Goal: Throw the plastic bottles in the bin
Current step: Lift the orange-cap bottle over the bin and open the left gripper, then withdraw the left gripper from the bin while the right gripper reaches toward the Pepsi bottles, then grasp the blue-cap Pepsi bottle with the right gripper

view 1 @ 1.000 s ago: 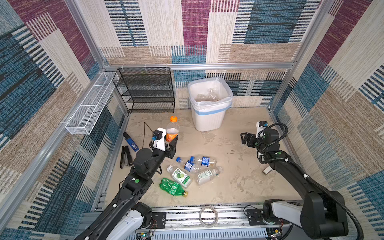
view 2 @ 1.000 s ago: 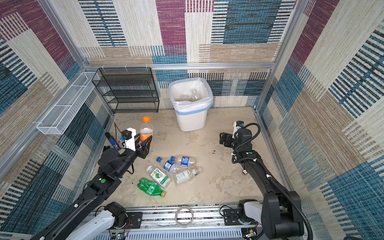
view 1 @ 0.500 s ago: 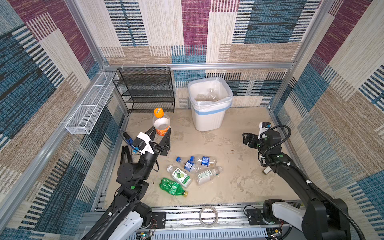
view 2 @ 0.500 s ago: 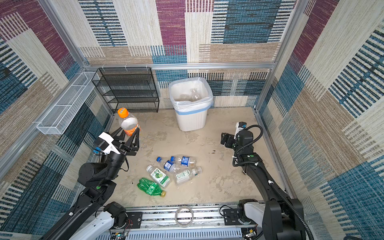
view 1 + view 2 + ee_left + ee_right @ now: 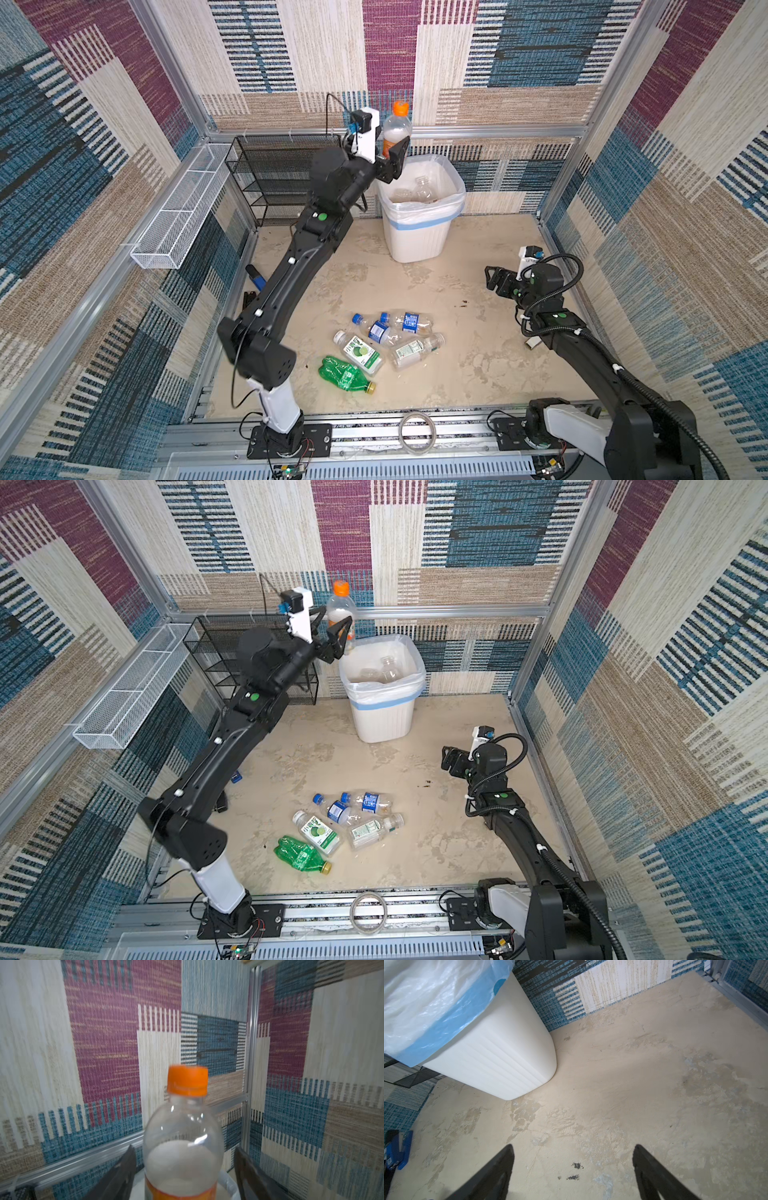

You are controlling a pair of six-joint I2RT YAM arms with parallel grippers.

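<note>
Both top views show the bin (image 5: 384, 723) at 12 o'clock against the back wall, with a black mesh rack (image 5: 216, 654) just beside it at 11. Bare desk (image 5: 415, 779) lies between the bin and five bottles (image 5: 320, 833) lying at 6. The left hand (image 5: 331, 625), raised above the bin's 10 o'clock rim, is released: its fingers (image 5: 122, 1169) stand clear of the upright orange-capped bottle (image 5: 182, 1147) between them. The right hand (image 5: 573, 1147), at 3, is spread wide over bare desk, holding nothing.

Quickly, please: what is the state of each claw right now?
Left claw: open, the orange-capped bottle loose between its jaws.
Right claw: open, empty.
</note>
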